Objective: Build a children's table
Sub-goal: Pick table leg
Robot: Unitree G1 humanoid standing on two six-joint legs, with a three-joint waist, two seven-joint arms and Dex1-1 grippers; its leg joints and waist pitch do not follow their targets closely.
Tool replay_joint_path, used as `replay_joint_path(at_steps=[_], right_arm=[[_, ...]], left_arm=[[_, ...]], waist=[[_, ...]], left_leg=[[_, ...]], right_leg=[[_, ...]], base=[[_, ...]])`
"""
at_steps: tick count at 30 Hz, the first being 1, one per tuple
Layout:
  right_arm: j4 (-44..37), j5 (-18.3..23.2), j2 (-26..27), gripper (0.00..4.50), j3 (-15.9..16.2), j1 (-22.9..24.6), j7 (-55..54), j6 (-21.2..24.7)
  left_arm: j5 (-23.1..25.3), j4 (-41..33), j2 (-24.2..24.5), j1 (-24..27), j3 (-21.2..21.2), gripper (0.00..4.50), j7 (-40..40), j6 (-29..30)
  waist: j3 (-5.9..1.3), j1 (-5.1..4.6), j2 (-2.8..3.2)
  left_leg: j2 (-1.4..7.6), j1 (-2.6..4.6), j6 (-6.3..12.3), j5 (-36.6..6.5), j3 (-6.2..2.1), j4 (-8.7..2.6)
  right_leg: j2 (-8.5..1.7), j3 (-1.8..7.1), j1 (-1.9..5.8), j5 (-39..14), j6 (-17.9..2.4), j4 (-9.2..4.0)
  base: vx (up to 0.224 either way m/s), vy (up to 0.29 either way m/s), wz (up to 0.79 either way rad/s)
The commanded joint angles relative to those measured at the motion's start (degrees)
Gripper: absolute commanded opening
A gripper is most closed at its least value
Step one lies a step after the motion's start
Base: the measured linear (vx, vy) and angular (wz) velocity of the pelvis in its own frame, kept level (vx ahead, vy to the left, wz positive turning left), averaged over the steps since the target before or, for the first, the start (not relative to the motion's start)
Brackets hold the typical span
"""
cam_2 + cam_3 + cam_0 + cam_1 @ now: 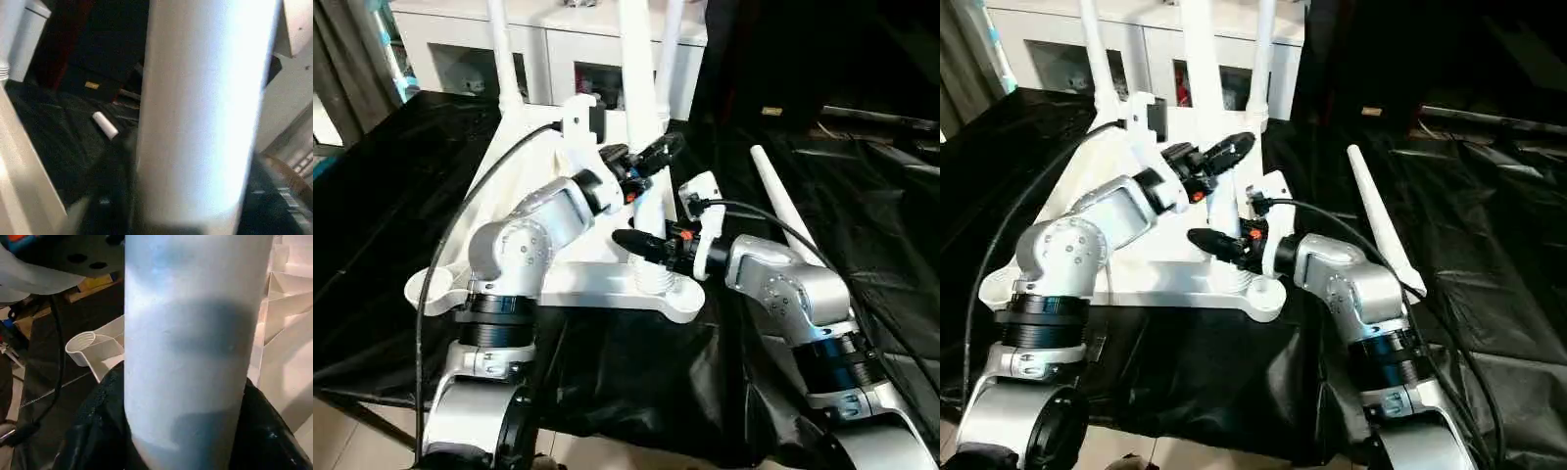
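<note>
The children's table top (592, 284) lies upside down on black cloth. Three white legs stand up from its corner sockets: two at the far corners (501, 59) (671, 44) and one in the near right socket (641, 88). My left gripper (651, 157) is shut on that near right leg (200, 107) partway up. My right gripper (641, 245) is shut on the same leg (190, 357) lower down, just above the socket (658, 281). Another loose leg (785, 211) lies on the cloth to the right. The near left socket (423, 290) stands bare.
A white cabinet (558, 49) with glass-fronted compartments stands right behind the table top. Black cloth (382, 196) covers the work surface on both sides. A black cable (460, 225) loops over my left arm.
</note>
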Motion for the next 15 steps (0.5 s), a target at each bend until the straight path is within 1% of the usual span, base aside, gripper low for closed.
replay_joint_path(at_steps=[1, 2, 5, 6, 7, 8, 9, 11, 12, 13, 14, 15], right_arm=[[-1.9, 0.1, -0.3, 1.92, -0.3, -0.4, 0.7, -0.9], [-2.0, 0.1, -0.4, 1.91, -0.3, -0.3, 0.7, -0.8], [-1.8, -0.3, -0.8, 1.91, -0.4, -0.4, 0.6, -1.1], [-1.4, 0.4, -0.9, 1.91, -0.8, -0.6, 1.1, -0.5], [-1.2, 0.6, -0.9, 1.91, -1.0, -0.7, 1.2, -0.4], [-0.9, 1.5, -1.4, 2.47, -1.5, -1.0, 2.1, 0.6], [-0.9, 2.0, -1.7, 2.61, -1.7, -1.1, 2.7, 1.1], [-1.0, 2.2, -2.5, 2.64, -1.6, -1.4, 3.5, 1.8], [-0.9, 1.8, -3.7, 2.77, -1.0, -1.7, 4.7, 2.1], [-0.8, 1.7, -4.0, 2.91, -0.9, -1.8, 5.0, 2.1], [-0.7, 1.3, -4.8, 2.91, -0.4, -1.9, 5.9, 2.1], [-0.7, 1.3, -4.8, 3.05, -0.4, -1.9, 5.9, 2.1]], left_arm=[[0.1, -0.2, -0.2, -0.5, 0.5, 2.13, 0.1, -0.2], [0.0, -0.7, -0.3, -0.5, 0.5, 1.96, 0.3, 0.0], [-0.3, -1.2, -0.3, -0.7, 0.3, 1.94, 0.7, 0.3], [-0.1, -1.3, 0.0, -0.9, 0.1, 1.90, 0.7, 0.2], [-0.1, -1.3, 0.0, -0.9, 0.1, 1.86, 0.7, 0.2], [-0.1, -1.5, 0.4, -1.1, -0.2, 1.86, 0.1, 0.4], [-0.3, -1.6, 0.7, -1.2, -0.3, 1.86, -0.3, 0.5], [-0.5, -2.0, 1.0, -1.3, -0.5, 1.86, -1.0, 0.9], [-0.4, -2.6, 1.5, -1.4, -1.0, 1.85, -1.9, 1.3], [-0.4, -2.7, 1.6, -1.4, -1.2, 1.85, -2.1, 1.3], [-0.3, -3.0, 1.9, -1.4, -1.6, 1.85, -2.8, 1.5], [-0.3, -3.0, 1.9, -1.4, -1.6, 1.85, -2.8, 1.5]], waist=[[-4.64, 0.17, -0.26], [-4.65, 0.18, -0.29], [-4.72, 0.18, -0.30], [-4.73, 0.15, -0.62], [-4.74, 0.24, -0.42], [-4.74, 0.24, -0.36], [-4.75, 0.25, -0.40], [-4.72, 0.30, -0.37], [-4.71, 0.28, -0.39], [-4.71, 0.31, -0.57], [-4.65, 0.37, -0.48], [-4.68, 0.34, -0.50]], left_leg=[[0.70, 0.77, -0.61, -9.5, 0.05, -3.79], [0.74, 0.89, -0.70, -9.6, 0.11, -3.78], [0.71, 0.75, -0.49, -9.0, 0.09, -3.73], [0.70, 0.73, -0.36, -8.8, 0.14, -3.72], [0.73, 0.79, -0.27, -8.5, 0.13, -3.71], [0.74, 0.82, -0.22, -8.5, 0.13, -3.70], [0.74, 0.79, -0.09, -8.5, 0.14, -3.68], [0.75, 0.81, -0.03, -8.7, 0.13, -3.70], [0.72, 0.76, -0.08, -8.8, 0.11, -3.71], [0.72, 0.77, -0.02, -8.7, 0.13, -3.70], [0.76, 0.80, -0.09, -8.8, 0.14, -3.71], [0.74, 0.79, -0.10, -8.9, 0.16, -3.65]], right_leg=[[-3.00, 2.20, 3.70, -12.3, -8.8, -3.97], [-2.99, 2.23, 3.56, -12.5, -8.7, -4.08], [-2.98, 2.24, 3.64, -11.7, -8.8, -3.92], [-2.95, 2.22, 3.66, -11.5, -8.8, -3.93], [-2.97, 2.24, 3.61, -11.3, -8.9, -3.83], [-2.98, 2.25, 3.58, -11.1, -9.0, -3.82], [-2.95, 2.23, 3.66, -10.9, -9.2, -3.81], [-2.98, 2.22, 3.68, -10.9, -9.3, -3.83], [-2.94, 2.19, 3.68, -11.1, -9.2, -3.85], [-2.95, 2.17, 3.73, -11.5, -9.0, -3.83], [-3.00, 2.20, 3.67, -11.8, -8.9, -3.90], [-3.01, 2.20, 3.67, -12.1, -8.9, -3.92]], base=[[0.000, 0.000, 0.00], [0.000, 0.000, 0.00], [0.000, 0.000, 0.00], [0.000, 0.000, 0.00], [0.000, 0.000, 0.00], [0.000, 0.000, 0.00], [0.000, 0.000, 0.00], [0.000, 0.000, 0.00], [0.000, 0.000, 0.00], [0.000, 0.000, 0.00], [0.000, 0.000, 0.00], [0.000, 0.000, 0.00]])
